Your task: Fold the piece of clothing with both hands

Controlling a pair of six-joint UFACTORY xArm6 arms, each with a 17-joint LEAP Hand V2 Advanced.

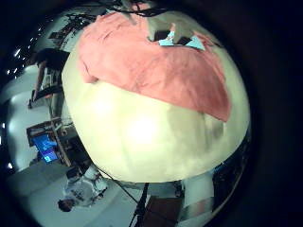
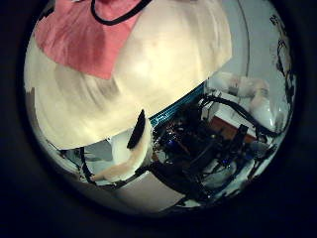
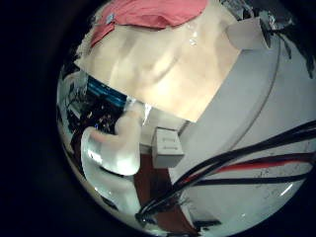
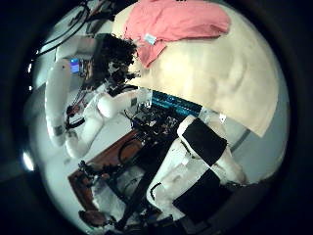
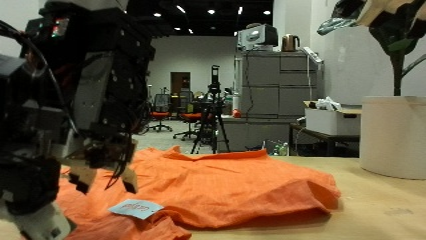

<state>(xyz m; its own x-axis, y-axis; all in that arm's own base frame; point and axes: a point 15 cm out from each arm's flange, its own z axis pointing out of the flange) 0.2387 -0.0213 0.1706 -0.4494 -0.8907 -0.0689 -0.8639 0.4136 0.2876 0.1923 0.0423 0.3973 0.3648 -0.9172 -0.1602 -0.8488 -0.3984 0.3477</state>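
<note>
Outside view: an orange piece of clothing [image 5: 226,190] lies crumpled on the table [image 5: 380,205], a white label [image 5: 136,209] showing. A black-and-white hand [image 5: 100,150] hangs over its edge, fingers pointing down, relaxed, gripping nothing. Palm views: the clothing [image 1: 156,61] lies below both palms; whether the other hand is holding anything cannot be told.

— Where is the left hand [image 5: 80,90]?

— Filling the left side of the outside view, black and bulky. Its fingers [image 5: 117,165] hang downward, loose and fairly straight, gripping nothing.

— And the right hand [image 5: 380,15]?

— High in the upper right corner, cut by the frame's top edge.

— Any other angle on the left hand?

— The right thumb side palm view shows it at upper left, with its white arm [image 4: 93,108] below it.
</note>
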